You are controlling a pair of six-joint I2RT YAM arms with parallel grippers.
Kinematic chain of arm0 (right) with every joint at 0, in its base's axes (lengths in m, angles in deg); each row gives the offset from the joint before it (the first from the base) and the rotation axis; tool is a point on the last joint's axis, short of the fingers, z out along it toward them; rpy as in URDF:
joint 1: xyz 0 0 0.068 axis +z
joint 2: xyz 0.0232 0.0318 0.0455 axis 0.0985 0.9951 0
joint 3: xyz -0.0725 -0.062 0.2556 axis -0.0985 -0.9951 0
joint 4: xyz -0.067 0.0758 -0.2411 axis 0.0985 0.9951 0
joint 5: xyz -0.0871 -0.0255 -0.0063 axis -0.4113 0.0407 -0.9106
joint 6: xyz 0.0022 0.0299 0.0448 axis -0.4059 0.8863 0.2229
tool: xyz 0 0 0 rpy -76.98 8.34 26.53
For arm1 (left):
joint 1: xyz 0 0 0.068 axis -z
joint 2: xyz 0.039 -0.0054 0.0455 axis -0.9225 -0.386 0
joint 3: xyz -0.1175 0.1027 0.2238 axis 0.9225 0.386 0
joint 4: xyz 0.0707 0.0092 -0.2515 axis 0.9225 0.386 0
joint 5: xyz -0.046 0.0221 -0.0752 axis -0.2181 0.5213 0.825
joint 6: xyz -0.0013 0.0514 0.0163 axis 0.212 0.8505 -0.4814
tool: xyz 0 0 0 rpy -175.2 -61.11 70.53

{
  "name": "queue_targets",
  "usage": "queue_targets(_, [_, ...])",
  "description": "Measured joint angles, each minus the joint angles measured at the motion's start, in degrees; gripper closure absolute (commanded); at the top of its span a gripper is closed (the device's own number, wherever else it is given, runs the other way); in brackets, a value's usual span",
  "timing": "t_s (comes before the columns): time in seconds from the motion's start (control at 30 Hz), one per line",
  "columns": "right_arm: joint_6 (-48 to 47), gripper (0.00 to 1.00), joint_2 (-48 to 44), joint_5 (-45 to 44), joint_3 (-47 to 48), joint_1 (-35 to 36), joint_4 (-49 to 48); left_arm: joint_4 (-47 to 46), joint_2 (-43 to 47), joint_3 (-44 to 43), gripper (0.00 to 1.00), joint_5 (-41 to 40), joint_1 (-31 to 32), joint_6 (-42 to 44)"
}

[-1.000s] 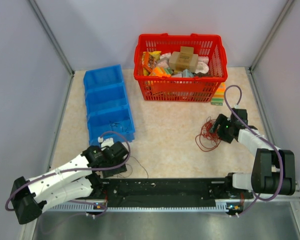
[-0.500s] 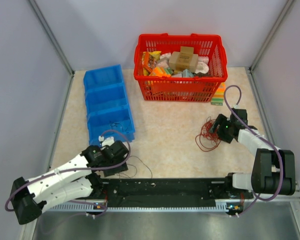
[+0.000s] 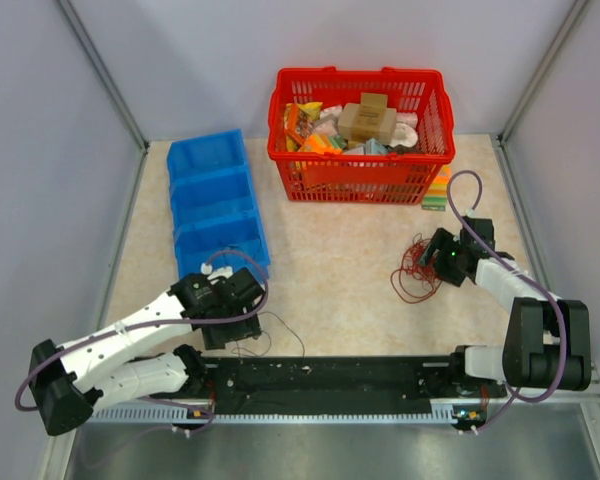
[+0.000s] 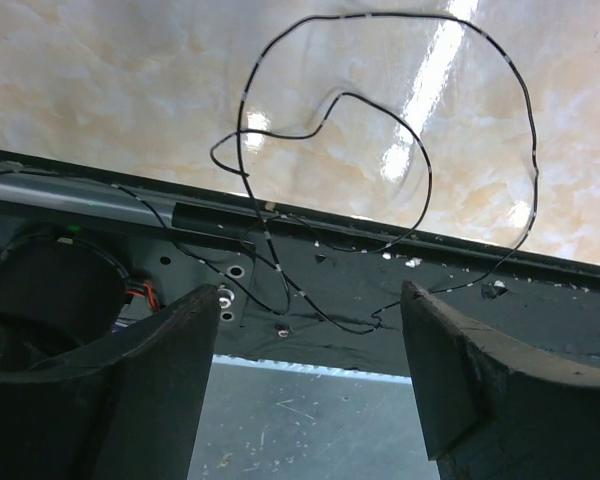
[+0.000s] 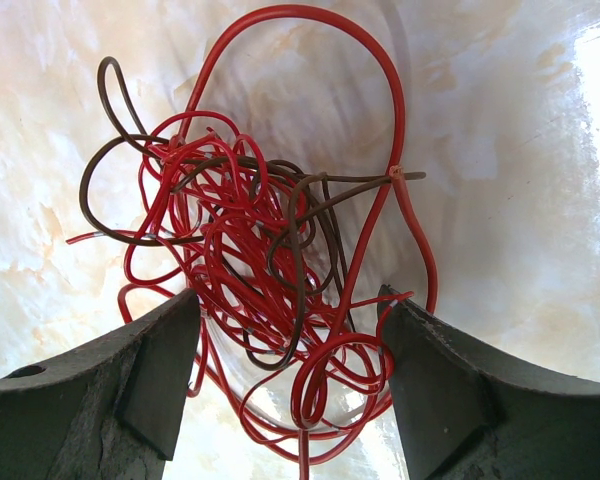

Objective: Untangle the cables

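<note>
Top external view: two arms are working opposite sides of a pale marble-patterned table (image 3: pixel 330 270). The right gripper (image 3: pixel 432 258) is reaching over the cables (image 3: pixel 413 272), a loose red tangle lying on the right side of the table, in front of a red basket (image 3: pixel 360 158) filled with packaged goods. The left gripper (image 3: pixel 238 322) is hanging low at the near left, just in front of a row of blue bins (image 3: pixel 216 207) and well apart from the tangle.

Right wrist view: the jaws are standing wide apart and are gripping nothing. The fingers (image 5: pixel 145 385) are flanking the near end of the bundle, whose bright red and dark brown loops are sprawling on the table between and beyond them. Whether any strand is touching a finger cannot be told.

Left wrist view: this gripper's jaws are also standing wide apart with nothing clamped between them. Beyond them a single black wire (image 4: pixel 240 130) is lying in two open loops, its far part on the table and its near part draping over the black rail (image 4: pixel 540 300) along the table's front edge.
</note>
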Motion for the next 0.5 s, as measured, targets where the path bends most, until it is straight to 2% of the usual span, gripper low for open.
queue_targets(0.17, [0.0,0.29,0.0,0.07,-0.02,0.0,-0.07,-3.13,-1.97,2.51,0.3,3.26,0.0,-0.63])
queue_targets(0.3, [0.0,0.29,0.0,0.11,-0.02,0.0,-0.11,-5.51,-4.2,5.11,0.38,5.33,0.0,-1.29])
queue_targets(0.4, [-0.02,0.29,0.0,0.11,-0.02,0.0,-0.11,-6.71,-4.28,6.38,0.54,6.08,-0.04,-1.44])
queue_targets(0.5, [0.0,0.29,0.0,0.11,-0.02,0.0,-0.13,-8.37,-4.9,6.38,0.77,6.34,-0.04,-1.44])
